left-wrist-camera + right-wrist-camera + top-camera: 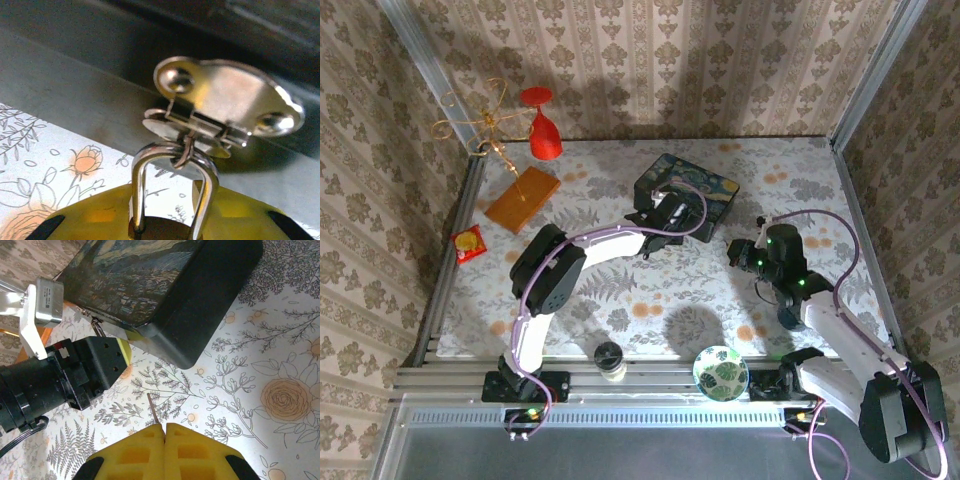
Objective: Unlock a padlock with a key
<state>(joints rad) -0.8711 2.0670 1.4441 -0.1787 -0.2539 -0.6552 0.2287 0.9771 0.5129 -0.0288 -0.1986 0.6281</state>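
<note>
padlock (138, 195): your left wrist view cuts its body off | key (152, 410): you see its tip, rest inside right gripper (164, 428)

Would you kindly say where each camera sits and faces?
Top external: overhead behind the bases, looking down on floral table, left arm, right arm.
Left wrist: close on dark blue starry box's silvery hasp, brass padlock; yellow fingers below.
Right wrist: facing box, left gripper; own fingers pinch slim metal key.
Both wrist views share the box.

We see beige damask-wallpaper walls (650, 60) on three sides. Aluminium corner posts (420, 50) upper left and upper right. Floral-print table cover (670, 290), extrusion rail (650, 385) along the bottom. Soft shadows on the back wall, top centre.
</note>
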